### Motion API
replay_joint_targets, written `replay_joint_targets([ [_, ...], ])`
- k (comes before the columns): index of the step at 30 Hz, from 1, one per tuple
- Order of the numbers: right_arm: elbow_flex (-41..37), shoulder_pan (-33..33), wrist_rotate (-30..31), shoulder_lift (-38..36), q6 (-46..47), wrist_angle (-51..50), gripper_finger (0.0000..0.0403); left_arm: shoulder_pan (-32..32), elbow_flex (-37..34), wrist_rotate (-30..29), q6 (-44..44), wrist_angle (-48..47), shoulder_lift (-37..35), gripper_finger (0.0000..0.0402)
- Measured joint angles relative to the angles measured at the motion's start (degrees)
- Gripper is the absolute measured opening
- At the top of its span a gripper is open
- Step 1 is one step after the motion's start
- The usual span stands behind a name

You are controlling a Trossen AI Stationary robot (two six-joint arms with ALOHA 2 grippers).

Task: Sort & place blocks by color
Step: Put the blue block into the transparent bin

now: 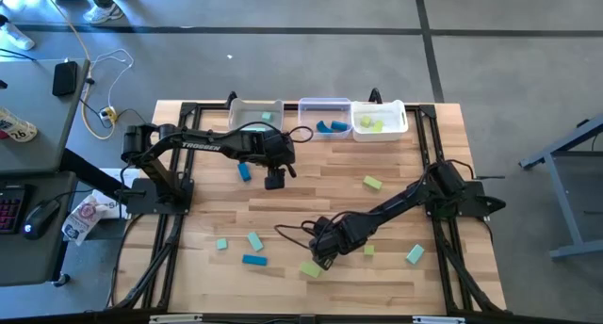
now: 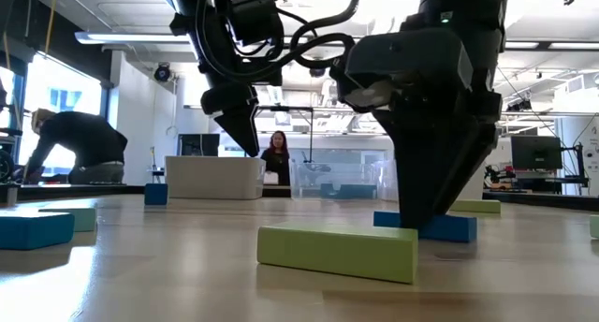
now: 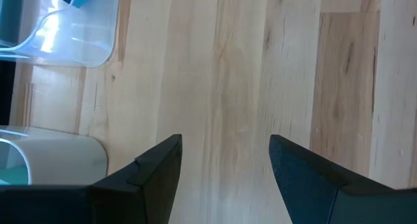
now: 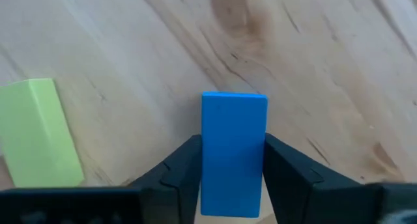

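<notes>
- While the right gripper (image 4: 231, 185) is low at the near middle of the table (image 1: 311, 197), its two dark fingers (image 4: 179, 175) press on both sides of a darker blue block (image 4: 233, 152), so it is grasping this block.
- In the low view, the same blue block (image 2: 440, 226) sits on the wood under the right gripper (image 2: 421, 205).
- Just beside it, toward the front edge, lies a yellow-green bar (image 1: 311, 268); in the right wrist view this bar (image 4: 40, 133) is near the blue block but does not touch it.
- At the back middle of the table, the left gripper (image 1: 274, 180) is above bare wood, and its fingers (image 3: 153, 172) are apart with nothing between them.
- Along the back edge stand three translucent bins side by side: the left bin (image 1: 247, 112) holds a pale teal block (image 1: 267, 117), the middle bin (image 1: 325, 105) holds darker blue blocks (image 1: 331, 127), and the right bin (image 1: 391, 109) holds yellow-green blocks (image 1: 369, 123).
- On the table are more loose blocks: a darker blue block (image 1: 244, 171) near the left gripper, pale teal blocks (image 1: 255, 240) and a blue bar (image 1: 254, 261) at the front left, a yellow-green block (image 1: 372, 183) right of the middle, and a pale teal block (image 1: 415, 254) at the front right.
- Beyond the table, in the low view, one person (image 2: 75, 146) bends over and another person (image 2: 277, 159) is behind the bins.
</notes>
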Motion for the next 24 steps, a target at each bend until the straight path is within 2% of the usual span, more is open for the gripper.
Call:
replay_joint_targets([
  [7, -0.13, -0.84, 1.12, -0.24, -0.8, -0.78, 0.0097, -0.02, 0.0, -0.06, 1.18, -0.56, 0.0, 0.0216],
  [13, -0.5, -2.45, 5.88, -1.79, -2.15, -2.96, 0.0097, -0.02, 0.0, -0.19, 1.51, -1.96, 0.0, 0.0216],
  [24, -0.35, -8.2, 15.02, -10.08, -7.07, -11.79, 0.0097, -0.02, 0.0, -3.59, 1.5, -1.72, 0.0, 0.0216],
])
